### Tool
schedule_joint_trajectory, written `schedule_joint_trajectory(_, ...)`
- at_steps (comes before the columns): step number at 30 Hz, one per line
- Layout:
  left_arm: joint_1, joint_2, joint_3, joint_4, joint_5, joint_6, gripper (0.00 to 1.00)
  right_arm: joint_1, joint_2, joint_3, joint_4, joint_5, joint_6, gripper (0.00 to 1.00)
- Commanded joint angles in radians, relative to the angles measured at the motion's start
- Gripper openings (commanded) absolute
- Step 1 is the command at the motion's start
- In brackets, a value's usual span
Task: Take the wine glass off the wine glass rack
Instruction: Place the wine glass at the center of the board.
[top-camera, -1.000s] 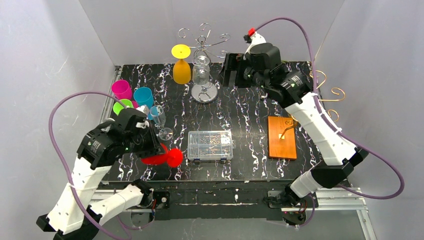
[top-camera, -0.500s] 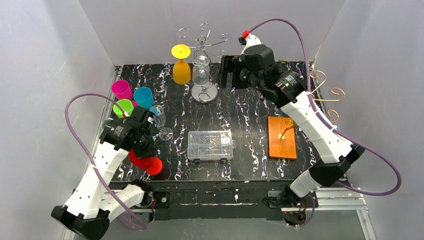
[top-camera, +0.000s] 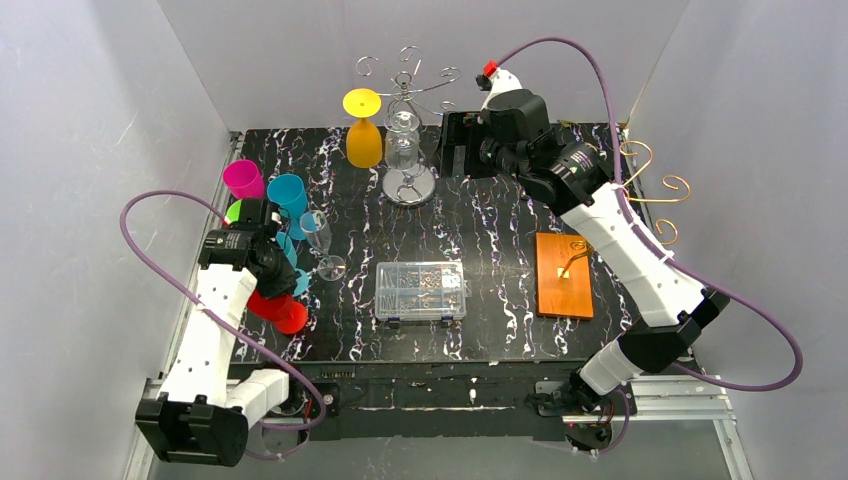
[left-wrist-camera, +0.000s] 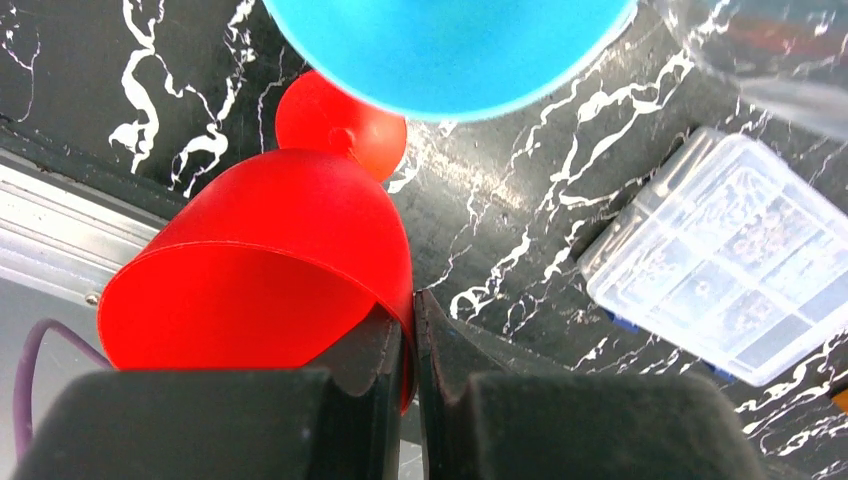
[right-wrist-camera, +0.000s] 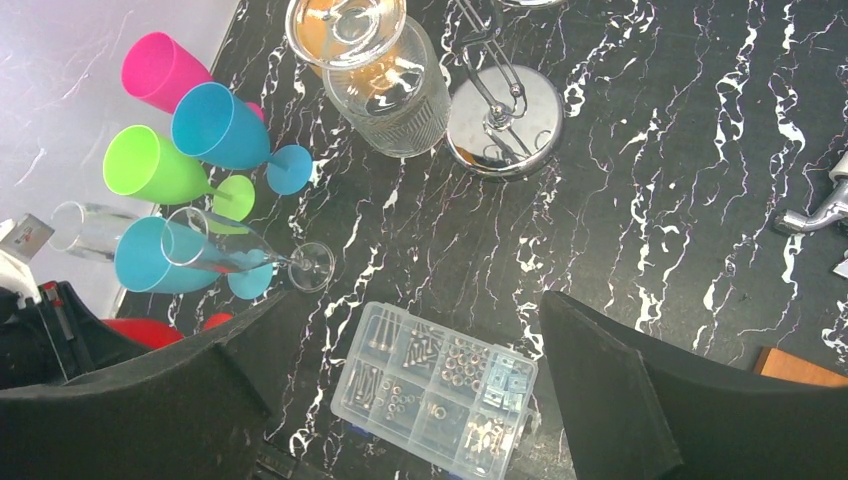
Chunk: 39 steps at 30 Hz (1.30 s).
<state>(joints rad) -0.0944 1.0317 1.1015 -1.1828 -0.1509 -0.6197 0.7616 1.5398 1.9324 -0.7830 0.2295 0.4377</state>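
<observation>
The silver wine glass rack (top-camera: 405, 95) stands at the back centre on a round base (right-wrist-camera: 503, 125). A yellow wine glass (top-camera: 363, 130) and a clear wine glass (top-camera: 403, 140) hang upside down from it. My right gripper (top-camera: 458, 140) hovers open just right of the rack, and the right wrist view shows nothing between its wide-apart fingers (right-wrist-camera: 630, 400). My left gripper (left-wrist-camera: 412, 340) is shut on the rim wall of a red wine glass (left-wrist-camera: 260, 270), which it holds tilted low over the table's front left (top-camera: 278, 310).
Pink (top-camera: 243, 178), blue (top-camera: 287, 190) and green (right-wrist-camera: 150, 165) plastic glasses, a second blue one (right-wrist-camera: 150, 255) and a clear flute (top-camera: 320, 240) crowd the left side. A clear parts box (top-camera: 421, 290) lies mid-table. A wooden board (top-camera: 564, 275) and a gold rack (top-camera: 655, 190) sit right.
My left arm has swung left and back, carrying the red glass toward the cluster of cups. The right gripper shifted slightly left toward the rack, then held still.
</observation>
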Motion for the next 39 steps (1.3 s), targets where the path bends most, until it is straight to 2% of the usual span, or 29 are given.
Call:
schedule_joint_trajectory(1,0.059,0.022,-0.017,0.054,-0.001,0.042,0.00,0.004,-0.038,-0.011,0.055,0.005,-0.015,0.98)
schedule_joint_trajectory(26,0.084,0.032,-0.079,0.074,0.003,0.049,0.00,0.004,-0.062,-0.060,0.081,0.010,-0.010,0.98)
schedule_joint_trajectory(30,0.084,0.029,-0.066,0.066,0.008,0.056,0.10,0.003,-0.066,-0.059,0.080,0.013,-0.010,0.98)
schedule_joint_trajectory(39,0.084,0.017,0.001,0.022,-0.004,0.073,0.25,0.004,-0.060,-0.045,0.075,0.004,-0.011,0.98)
